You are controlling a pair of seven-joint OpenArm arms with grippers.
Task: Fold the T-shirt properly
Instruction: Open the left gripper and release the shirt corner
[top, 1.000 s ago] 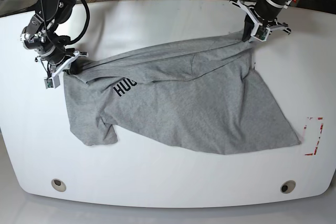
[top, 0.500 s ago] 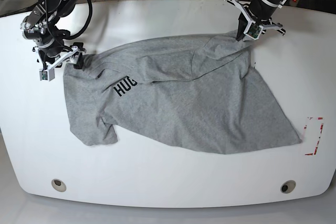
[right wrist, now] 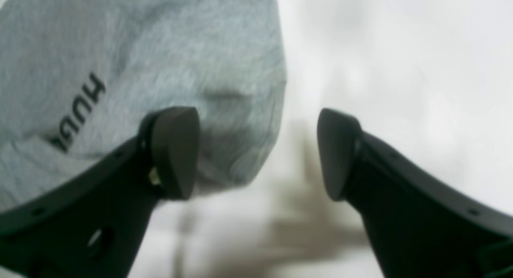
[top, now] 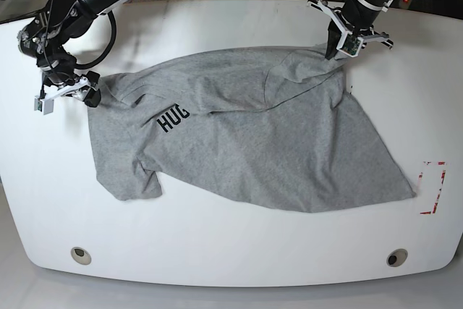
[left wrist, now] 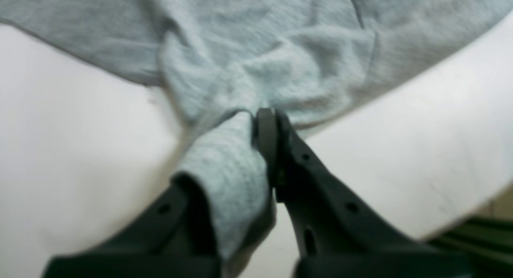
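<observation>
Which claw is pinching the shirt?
The left claw, at the base view's right, is squeezed shut on the T-shirt. The right claw is open, with nothing between its fingers.

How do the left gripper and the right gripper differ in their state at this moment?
The left gripper is shut on a bunched fold of the T-shirt; the right gripper is open and holds nothing. The left gripper sits at the shirt's far edge, on the base view's right; the right gripper sits just off its edge on that view's left. Both have black fingers.
</observation>
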